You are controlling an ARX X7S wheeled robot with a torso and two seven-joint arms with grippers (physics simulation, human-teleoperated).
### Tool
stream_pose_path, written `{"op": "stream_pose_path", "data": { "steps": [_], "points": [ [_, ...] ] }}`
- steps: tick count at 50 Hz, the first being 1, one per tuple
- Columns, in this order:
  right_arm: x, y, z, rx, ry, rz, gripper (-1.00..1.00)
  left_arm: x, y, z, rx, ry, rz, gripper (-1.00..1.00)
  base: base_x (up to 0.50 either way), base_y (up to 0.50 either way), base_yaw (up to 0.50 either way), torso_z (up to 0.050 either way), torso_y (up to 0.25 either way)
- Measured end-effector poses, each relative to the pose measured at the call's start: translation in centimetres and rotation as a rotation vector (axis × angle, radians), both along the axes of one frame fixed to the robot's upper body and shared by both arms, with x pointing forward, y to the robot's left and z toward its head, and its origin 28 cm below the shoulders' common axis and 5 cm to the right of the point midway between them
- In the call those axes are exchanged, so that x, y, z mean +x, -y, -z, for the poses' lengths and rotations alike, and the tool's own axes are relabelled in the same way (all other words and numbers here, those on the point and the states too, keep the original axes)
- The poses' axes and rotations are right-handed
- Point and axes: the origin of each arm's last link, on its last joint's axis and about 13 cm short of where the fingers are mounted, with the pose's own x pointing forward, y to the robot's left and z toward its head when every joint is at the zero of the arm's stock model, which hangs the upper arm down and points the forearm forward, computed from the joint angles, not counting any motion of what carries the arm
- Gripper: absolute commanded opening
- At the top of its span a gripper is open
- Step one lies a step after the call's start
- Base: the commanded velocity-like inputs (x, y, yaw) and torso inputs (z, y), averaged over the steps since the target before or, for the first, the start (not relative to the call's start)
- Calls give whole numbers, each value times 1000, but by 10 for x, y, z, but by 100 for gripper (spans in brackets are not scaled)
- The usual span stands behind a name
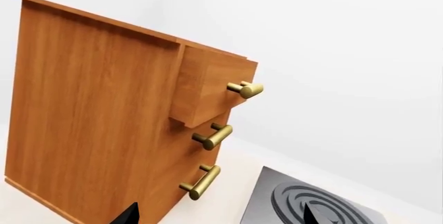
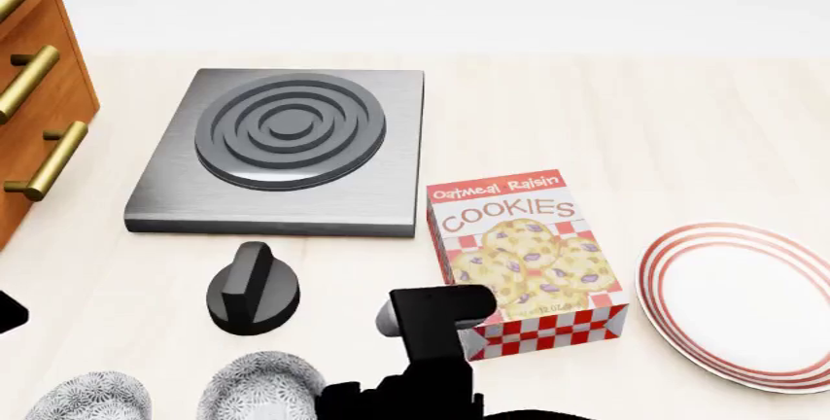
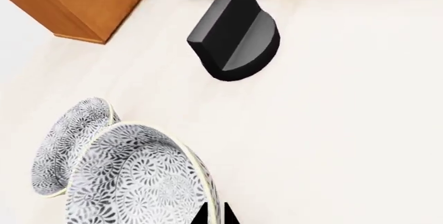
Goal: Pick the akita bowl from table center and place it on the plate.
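Two speckled grey-and-white bowls stand side by side at the table's near edge. The akita bowl (image 3: 138,177) (image 2: 263,386) is the one closer to my right arm, and its twin (image 3: 69,141) (image 2: 88,399) lies beyond it. My right gripper (image 3: 213,214) is shut on the akita bowl's rim, one fingertip inside and one outside. The plate (image 2: 745,298), white with red rings, lies at the right of the head view. My left gripper (image 1: 220,216) is open, with nothing between its fingers, near the cabinet.
A cookies box (image 2: 526,260) lies between the bowls and the plate. A black knob (image 2: 255,289) (image 3: 235,35) sits just beyond the bowls, and the grey burner plate (image 2: 286,153) lies behind it. A wooden cabinet (image 1: 104,115) with brass handles stands at the far left.
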Motion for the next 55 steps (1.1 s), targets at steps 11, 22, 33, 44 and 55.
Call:
{"op": "stream_pose_path", "data": {
  "steps": [11,22,33,44,55],
  "points": [
    [-4,11,-26,51,162,82,-100,1,1,-1,1,2,4,100,0,0,0,0,0],
    [-16,32,-53,49,327,184,-100,0,2,-1,0,2,10,100,0,0,0,0,0],
    [-33,61,-80,8,501,319,-100,-1,4,-1,1,0,16,100,0,0,0,0,1],
    [-51,87,-102,-78,670,447,-100,0,3,-1,3,1,15,100,0,0,0,0,0],
    [-65,113,-124,-206,788,598,-100,1,4,-2,5,2,16,100,0,0,0,0,0]
  ]
}}
